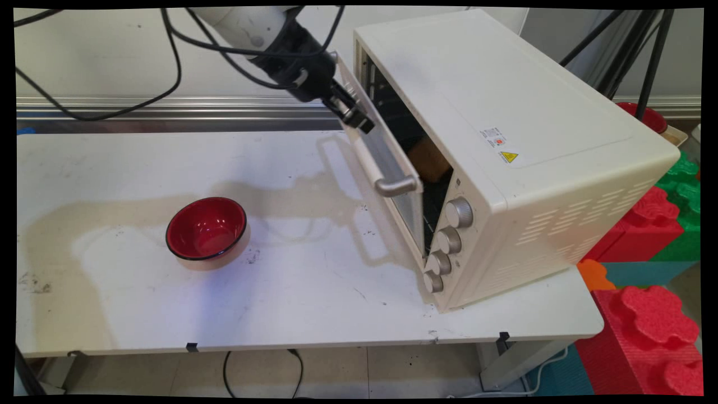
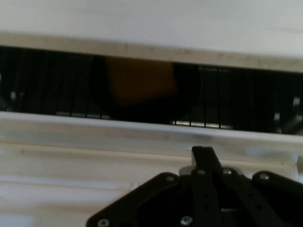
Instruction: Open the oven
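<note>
You see a cream-white metal toaster oven [image 1: 505, 140] with four silver-grey round knobs [image 1: 447, 242] down its front, a silver bar handle [image 1: 387, 179] on its glass door, and a small yellow warning sticker [image 1: 509, 157] on its top. Through the door gap you see a brown-orange block [image 1: 429, 160] against the oven's black interior; it also shows orange-brown in the hand view [image 2: 137, 82]. The round bowl [image 1: 206, 229] is glossy red inside with a black rim. The white tabletop [image 1: 140, 303] carries a pale tan shadow. The black two-finger gripper [image 1: 353, 115] hangs from a white arm [image 1: 241, 22]. At right you see red foam blocks [image 1: 650, 320] and green foam blocks [image 1: 681, 179].
</note>
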You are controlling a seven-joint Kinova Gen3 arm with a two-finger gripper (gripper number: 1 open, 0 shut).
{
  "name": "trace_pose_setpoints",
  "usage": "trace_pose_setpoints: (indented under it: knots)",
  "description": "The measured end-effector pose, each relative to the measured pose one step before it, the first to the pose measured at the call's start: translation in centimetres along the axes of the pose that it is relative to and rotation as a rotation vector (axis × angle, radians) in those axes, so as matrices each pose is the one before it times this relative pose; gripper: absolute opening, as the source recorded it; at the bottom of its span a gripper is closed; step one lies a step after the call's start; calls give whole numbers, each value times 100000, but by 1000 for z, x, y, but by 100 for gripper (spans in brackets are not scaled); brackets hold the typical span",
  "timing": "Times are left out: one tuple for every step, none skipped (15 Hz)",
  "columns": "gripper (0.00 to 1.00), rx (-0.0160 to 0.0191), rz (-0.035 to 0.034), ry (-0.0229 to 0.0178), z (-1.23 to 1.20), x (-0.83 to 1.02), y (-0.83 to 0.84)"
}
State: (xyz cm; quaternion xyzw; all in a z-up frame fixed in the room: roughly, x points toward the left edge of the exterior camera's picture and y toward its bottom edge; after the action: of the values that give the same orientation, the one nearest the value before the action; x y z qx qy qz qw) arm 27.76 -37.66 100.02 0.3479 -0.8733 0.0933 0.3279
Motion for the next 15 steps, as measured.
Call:
trace_pose_setpoints:
  knots:
    - [0,-95,-55,-1062,-196,-486,76]
    - [0,-4,-80,-739,-159,-386,34]
    - [0,-20,-117,-1301,-228,-640,58]
    - [0,55,-154,-1129,-178,-588,24]
    - [0,162,-315,-1230,-207,-713,16]
    - [0,60,-183,-1008,-76,-518,15]
    - [0,136,-264,-1216,-35,-620,-8]
    - [0,127,-253,-1178,-3,-594,-14]
    - [0,142,-207,-1036,23,-511,-27]
    - [0,50,-129,-648,34,-320,-18]
    - [0,108,-137,-1006,85,-449,-34]
    - [0,126,-175,-1151,97,-543,-47]
    - [0,93,-207,-1113,121,-520,-43]
    - [0,89,-97,-909,110,-436,-26]
    - [0,24,-40,-563,93,-283,-11]
